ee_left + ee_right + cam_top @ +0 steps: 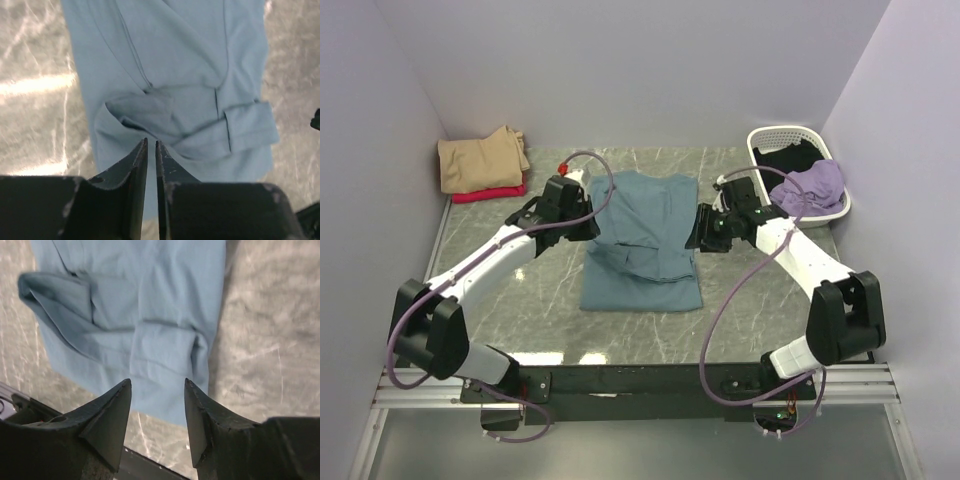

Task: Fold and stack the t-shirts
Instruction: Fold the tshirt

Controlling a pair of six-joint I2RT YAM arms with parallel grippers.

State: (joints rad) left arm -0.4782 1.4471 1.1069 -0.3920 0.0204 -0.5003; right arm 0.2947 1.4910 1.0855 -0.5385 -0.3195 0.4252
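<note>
Two arms: both hover over the large dusty teal-blue cotton t-shirt (645, 240), one at each side edge, roughly at its middle.
Teal shirt: lies flat on the grey marbled tabletop (740, 320) at the centre, its sleeves and sides already turned inward so that it forms a narrow panel; the folded-in sleeves show as layered flaps in both wrist views.
Left gripper (151, 146): black fingers nearly together, only a thin slit between the tips, nothing pinched in it; it hangs well above the shirt's left edge.
Right gripper (157, 390): fingers plainly apart, empty, poised over the shirt's right edge with cloth visible through the gap.
Step in hand: the lengthwise folds look done, so I judge this to be the pause before the crosswise fold (hem toward collar, or the reverse).
Next move: each gripper would need to open, descend and pinch all layers at matching corners, then carry them across together so the panel halves squarely.
Finished stack: a folded tan cloth shirt (480, 160) rests on a folded red shirt (485, 194) at the far left corner.
Waiting: a lilac shirt (812, 185) and a black shirt (788, 157) sit in the white lattice-sided plastic basket (760, 140) at far right.
</note>
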